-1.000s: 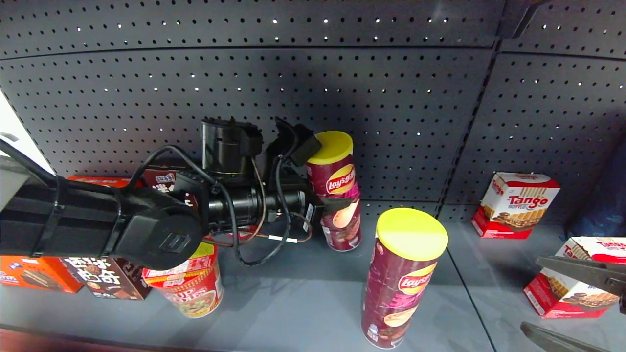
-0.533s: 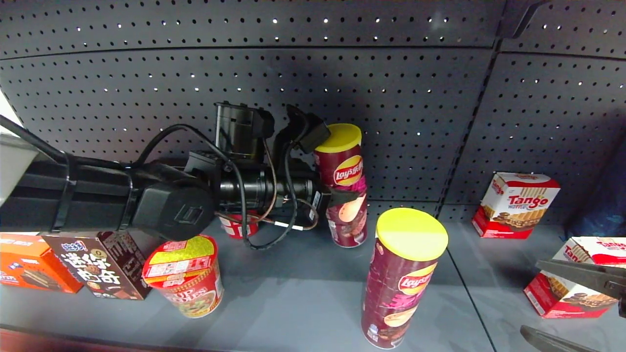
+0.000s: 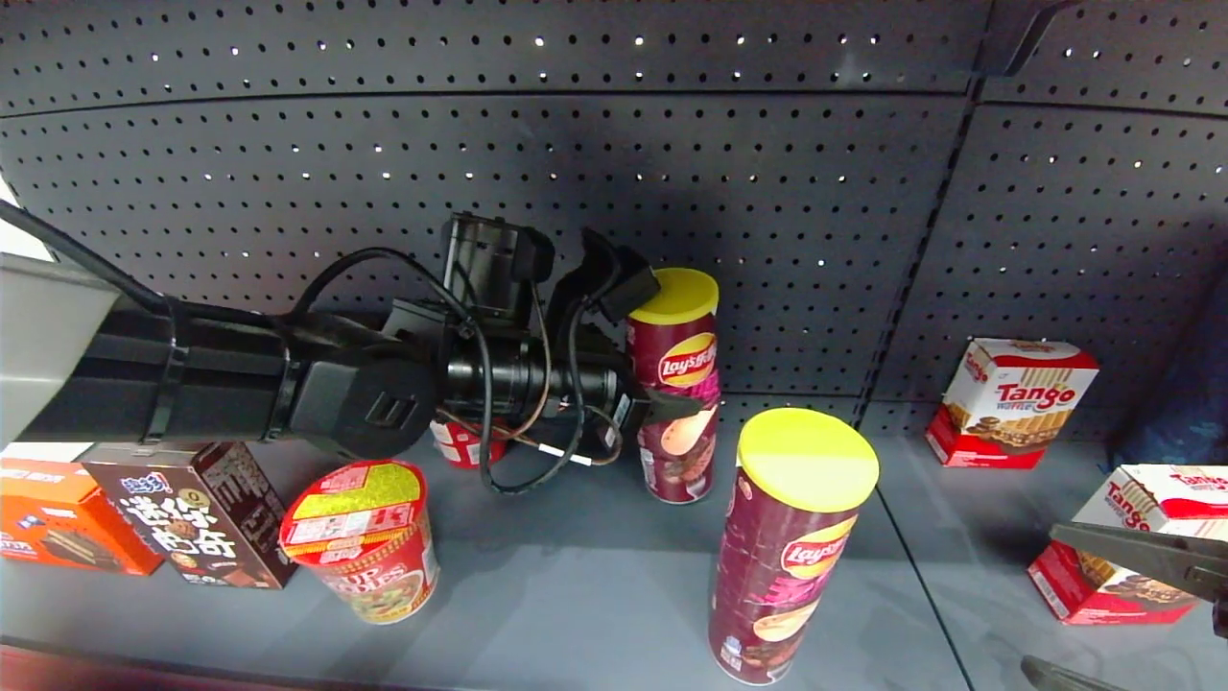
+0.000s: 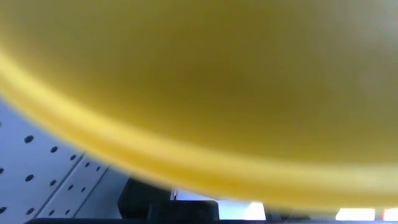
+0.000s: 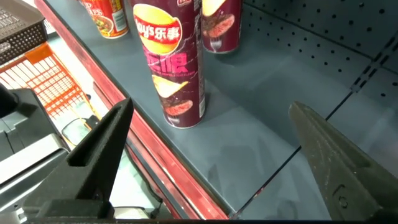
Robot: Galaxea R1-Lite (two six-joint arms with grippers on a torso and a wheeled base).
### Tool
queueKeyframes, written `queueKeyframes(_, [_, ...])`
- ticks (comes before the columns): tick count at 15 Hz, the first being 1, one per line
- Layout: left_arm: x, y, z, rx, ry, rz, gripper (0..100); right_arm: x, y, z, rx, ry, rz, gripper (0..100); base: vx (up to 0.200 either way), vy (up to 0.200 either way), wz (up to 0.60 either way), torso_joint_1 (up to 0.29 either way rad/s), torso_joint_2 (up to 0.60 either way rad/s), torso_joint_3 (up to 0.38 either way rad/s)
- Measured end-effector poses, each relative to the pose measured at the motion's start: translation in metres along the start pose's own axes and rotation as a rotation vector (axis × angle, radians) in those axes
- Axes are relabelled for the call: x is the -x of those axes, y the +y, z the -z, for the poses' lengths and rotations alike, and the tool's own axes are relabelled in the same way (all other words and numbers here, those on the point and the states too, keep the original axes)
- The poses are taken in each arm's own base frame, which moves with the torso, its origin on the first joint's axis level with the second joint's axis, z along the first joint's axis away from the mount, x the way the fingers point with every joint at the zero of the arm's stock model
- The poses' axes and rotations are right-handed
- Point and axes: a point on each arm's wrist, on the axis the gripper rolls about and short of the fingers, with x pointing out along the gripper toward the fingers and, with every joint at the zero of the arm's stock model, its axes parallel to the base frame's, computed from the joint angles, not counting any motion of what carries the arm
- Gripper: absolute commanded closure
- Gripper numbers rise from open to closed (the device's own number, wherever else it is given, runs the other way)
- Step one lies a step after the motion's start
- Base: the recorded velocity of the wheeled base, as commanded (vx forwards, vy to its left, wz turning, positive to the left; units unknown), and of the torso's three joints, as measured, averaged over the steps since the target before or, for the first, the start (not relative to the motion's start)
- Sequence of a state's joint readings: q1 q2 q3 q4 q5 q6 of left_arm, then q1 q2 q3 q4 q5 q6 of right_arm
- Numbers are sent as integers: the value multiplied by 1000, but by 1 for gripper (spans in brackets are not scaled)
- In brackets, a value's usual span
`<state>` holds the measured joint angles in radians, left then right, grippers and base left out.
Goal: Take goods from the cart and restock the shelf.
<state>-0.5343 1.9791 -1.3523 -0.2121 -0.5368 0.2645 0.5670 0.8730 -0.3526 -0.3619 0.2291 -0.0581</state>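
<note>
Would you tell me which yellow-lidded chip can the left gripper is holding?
The rear can by the pegboard; the left gripper grips its middle, while the front can stands free.

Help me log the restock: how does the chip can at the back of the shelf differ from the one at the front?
The back chip can is clamped at mid-height by the left gripper; the front chip can stands free, touched by nothing. The back chip can sits close to the pegboard wall; the front chip can is near the front edge of the shelf. Both are upright maroon tubes with yellow lids.
</note>
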Motion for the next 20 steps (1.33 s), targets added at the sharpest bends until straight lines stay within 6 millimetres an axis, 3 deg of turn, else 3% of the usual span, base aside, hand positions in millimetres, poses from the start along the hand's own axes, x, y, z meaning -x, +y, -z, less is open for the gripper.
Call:
queueKeyframes(6, [-6,8,-4,-63,6,91,100,2,0,1,0,-2,1,0,0,0,0,0,0,0])
queueKeyframes(20, [-19,19,2,-60,14,88,100,3,1,7,-3,12,1,0,0,0,0,0,0,0])
